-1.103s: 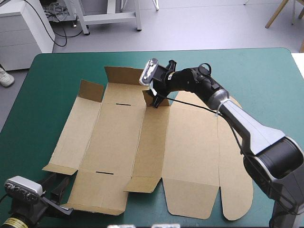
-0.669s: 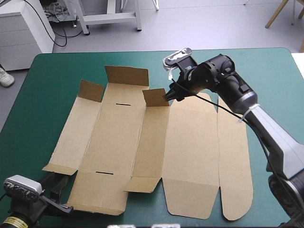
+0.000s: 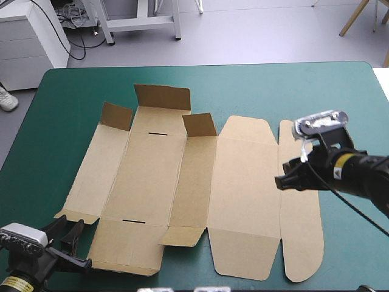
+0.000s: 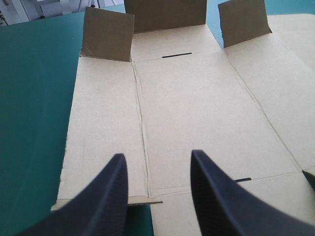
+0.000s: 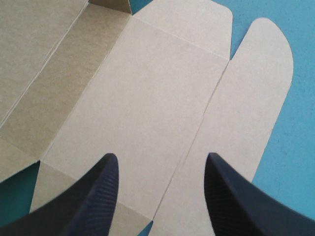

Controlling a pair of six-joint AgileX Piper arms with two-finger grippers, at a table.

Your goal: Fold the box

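The brown box [image 3: 182, 182] lies as an opened sheet across the middle of the teal-green table [image 3: 73, 91]. It is mostly flat, with three short flaps [image 3: 161, 97] standing up along its far edge. The near flaps lie low, and it is hard to tell whether the near middle flap [image 3: 182, 236] is slightly lifted. Two thin dark slots [image 3: 157, 132] mark the wide panel left of centre. The left gripper [image 3: 68, 228] sits at the table's near-left corner, just by the sheet's near edge. Its black fingers [image 4: 110, 196] stand well apart with nothing between them. In its wrist view they cover part of that edge, so contact with the board cannot be judged, and the middle far flap is cut off there. The right gripper [image 3: 283, 173] hangs over the sheet's right part, above the crease between the broad panel and the rounded strip [image 3: 301, 243], its fingers [image 5: 98, 196] spread wide and empty. It is well clear of the board. In the high view its arm covers a band of the strip and runs out of sight at the right.
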